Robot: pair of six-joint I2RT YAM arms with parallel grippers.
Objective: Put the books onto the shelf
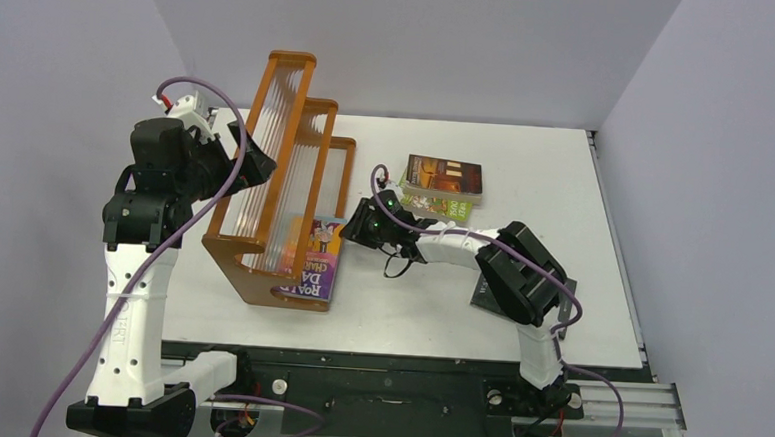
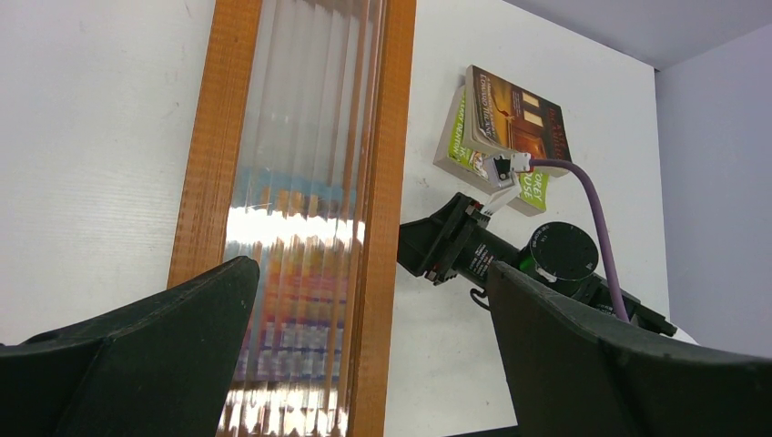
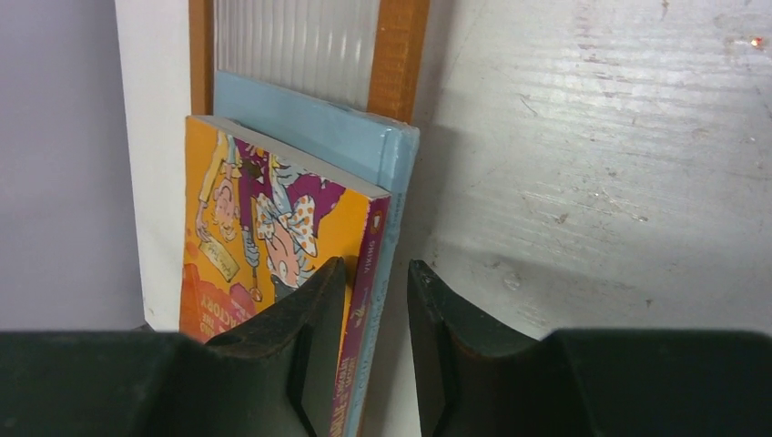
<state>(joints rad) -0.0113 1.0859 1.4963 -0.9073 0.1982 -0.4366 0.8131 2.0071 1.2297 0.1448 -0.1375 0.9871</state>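
— Start close. What is your right gripper (image 3: 375, 266) doing?

— Its two blunt, dark fingers (image 3: 314, 346) stand a narrow way apart, straddling the spine edge of the Roald Dahl book (image 3: 273, 228). One finger lies over the glossy orange-and-purple cover. Bare table (image 3: 592, 182) shows between the spine and the other finger, so I have no squeeze on it (whether the first finger's pad touches the cover, I cannot tell).

— And the book itself?

— A thin paperback standing on edge, flat against a light-blue book (image 3: 319, 127). That one backs onto the clear ribbed panel of the lowest tier of the shelf (image 1: 241, 266). I cannot tell whether their lower edges sit on the rack's base.

— What is the shelf like?

— Smooth orange-brown wood with rounded corners. Its three stepped frames rise toward my left arm, each holding a clear fluted sheet.

— Your left gripper (image 2: 369, 273)?

— It hangs above the shelf's tall side. Its broad, wedge-shaped fingers are spread wide, with nothing between them.

— Farther out?

— Beyond my right wrist, well apart from the shelf, a brown-orange book (image 1: 446, 175) lies flat on top of a green book (image 1: 436, 207). Both are thin and square-cornered, on the scuffed white tabletop.
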